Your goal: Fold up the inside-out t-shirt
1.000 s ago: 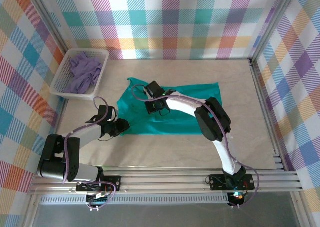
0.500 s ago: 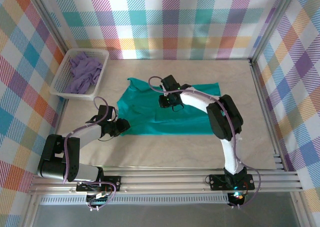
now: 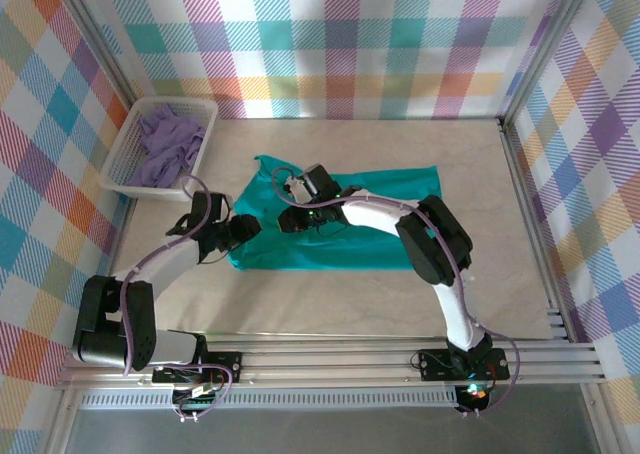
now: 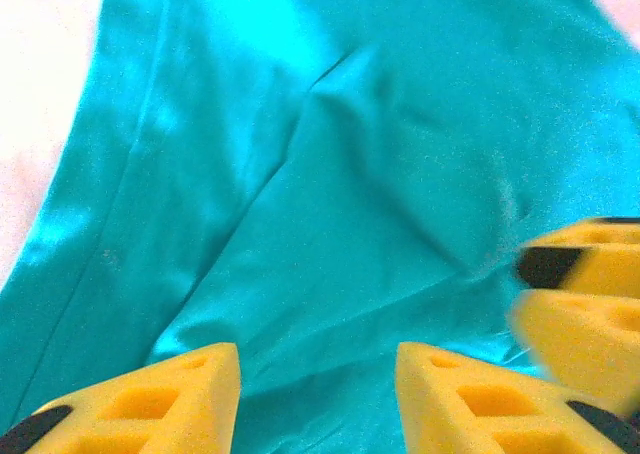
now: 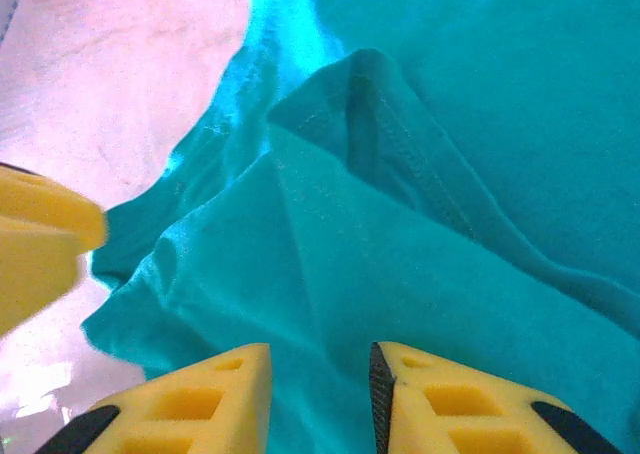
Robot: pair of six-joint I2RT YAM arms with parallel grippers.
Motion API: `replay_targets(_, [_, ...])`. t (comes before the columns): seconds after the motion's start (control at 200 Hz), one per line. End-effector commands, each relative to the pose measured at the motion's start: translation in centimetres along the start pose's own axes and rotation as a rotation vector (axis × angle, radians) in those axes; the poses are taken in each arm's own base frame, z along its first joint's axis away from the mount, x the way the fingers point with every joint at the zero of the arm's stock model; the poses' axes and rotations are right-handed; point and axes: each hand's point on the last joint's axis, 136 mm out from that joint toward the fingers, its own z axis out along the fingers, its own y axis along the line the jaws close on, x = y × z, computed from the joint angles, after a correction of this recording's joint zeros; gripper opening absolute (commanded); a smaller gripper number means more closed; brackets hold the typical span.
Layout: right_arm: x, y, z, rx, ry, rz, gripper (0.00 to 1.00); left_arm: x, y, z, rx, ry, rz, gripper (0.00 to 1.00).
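The left tool (image 4: 318,399) is staying open, its yellow fingers apart just above the teal t-shirt (image 4: 330,154). The right tool (image 5: 318,399) is open too, right beside it. The shirt is lying under both on the counter (image 5: 120,64). A white basket (image 3: 120,159) is sitting farther away.

left gripper (image 3: 243,228) advanced; t-shirt (image 3: 340,250) corner now in view

The t-shirt (image 3: 345,244) is plain teal-green. The desk (image 3: 400,304) is pale beige, faintly marbled. The basket (image 3: 118,159) is white, the garment (image 3: 165,144) in it lavender. The walls (image 3: 350,34) carry pastel multicoloured plaid. The left fingers (image 4: 160,399) and right fingers (image 5: 200,399) are yellow, black-tipped.
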Motion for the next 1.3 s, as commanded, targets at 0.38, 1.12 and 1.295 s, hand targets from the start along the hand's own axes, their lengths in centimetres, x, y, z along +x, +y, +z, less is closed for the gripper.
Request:
replay_targets(0.38, [-0.3,-7.1,0.7,0.175,0.009,0.296,0.17,-1.3,-0.4,8.2,0.002,0.032,-0.009,0.28])
replay_targets(1.12, [-0.5,-3.7,-8.9,0.225,-0.057,0.055,0.27,-2.5,-2.0,0.7,0.004,-0.105,0.033,0.45])
replay_targets(1.295, [6.2,-8.0,-16.0,0.405,-0.015,0.185,0.37,2.1,-0.5,-0.2,-0.005,0.028,0.027,0.46])
